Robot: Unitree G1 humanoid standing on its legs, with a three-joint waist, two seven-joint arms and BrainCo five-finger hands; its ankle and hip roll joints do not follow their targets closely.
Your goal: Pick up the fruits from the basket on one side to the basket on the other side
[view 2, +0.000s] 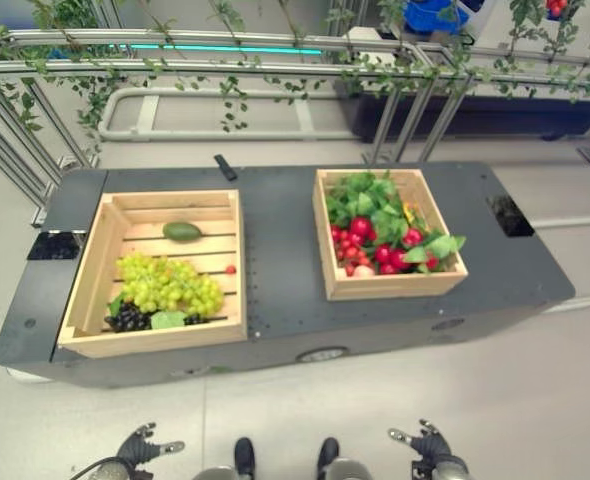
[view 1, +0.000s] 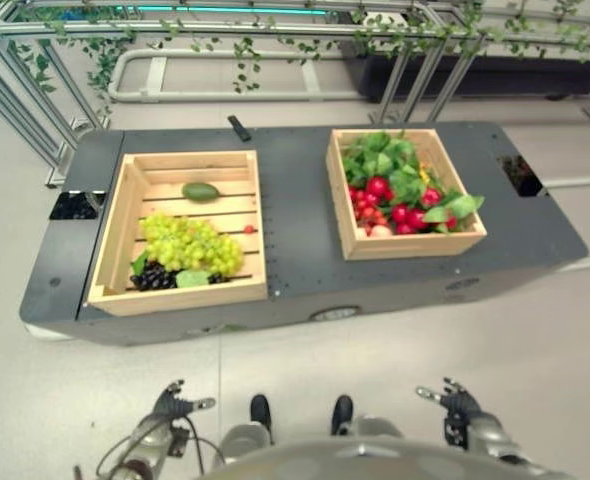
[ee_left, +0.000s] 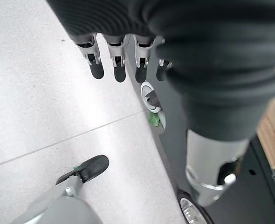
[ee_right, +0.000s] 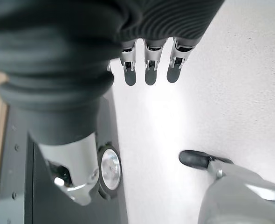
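A dark grey counter [view 1: 295, 215] spans the middle of the frame, carrying two wooden crates set well apart. The left crate [view 1: 125, 215] sits at centre left and holds a bunch of green grapes [view 1: 190, 243] in its middle, dark grapes [view 1: 155, 277] with a green leaf at its near left corner, a green avocado [view 1: 201, 190] toward its far side, and one small red fruit [view 1: 249, 229] by its right wall. The right crate [view 1: 405, 245] sits at centre right and is heaped with red fruits [view 1: 390, 205] under green leaves [view 1: 385, 160]. A small black object [view 1: 238, 128] lies on the counter's far edge, behind the left crate's far right corner.

Both hands hang low at the bottom of the frame, well short of the counter. The left robot hand [view 1: 175, 404] shows at lower left and the right robot hand [view 1: 453, 400] at lower right; in the wrist views each one's fingers [ee_left: 118, 63] point straight out over the pale floor [ee_left: 44, 102], released and grasping nothing. Behind the counter, at the top of the frame, runs a metal frame [view 2: 175, 45] hung with trailing vines.
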